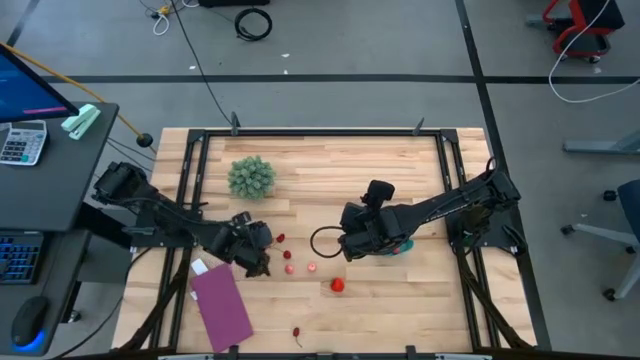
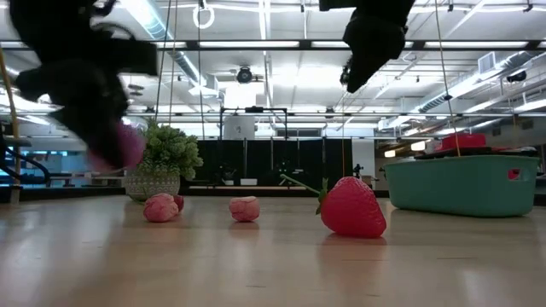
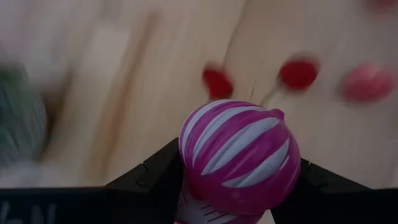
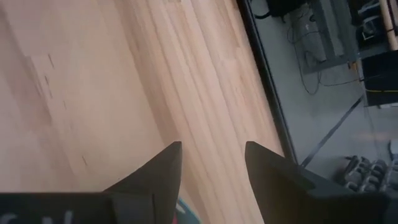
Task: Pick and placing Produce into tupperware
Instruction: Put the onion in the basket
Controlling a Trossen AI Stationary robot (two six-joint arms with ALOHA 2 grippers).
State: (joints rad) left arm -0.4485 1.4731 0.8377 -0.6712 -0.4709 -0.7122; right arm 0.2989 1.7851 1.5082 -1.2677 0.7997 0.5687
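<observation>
The table [image 1: 330,170] is a pale wooden top in a dark frame. The left arm reaches in from the left edge, and its left tool [image 1: 252,258] sits just beside the upper corner of the purple sheet [image 1: 222,305]. Its fingers [image 3: 155,180] are closed on a striped ball [image 3: 239,155], magenta with white bands, which fills the gap between them and is held off the table. The right arm comes from the right edge; the right tool [image 1: 350,243] hangs over the middle of the table with its fingers [image 4: 165,168] parted and nothing between them, only bare wood beyond. The tub [image 2: 465,183] is teal and stands on the table just behind the right tool, mostly hidden under that arm from above. A leafy plant [image 1: 251,176] stands well beyond the left tool, towards the far edge. Between the two tools lie small pieces of produce: a strawberry [image 1: 338,285] near the right tool, two pink pieces [image 2: 160,207] and [image 2: 245,208] and two small dark red ones [image 1: 281,238] near the left tool. One more small red piece [image 1: 298,331] lies near the front edge, well apart from both tools.
</observation>
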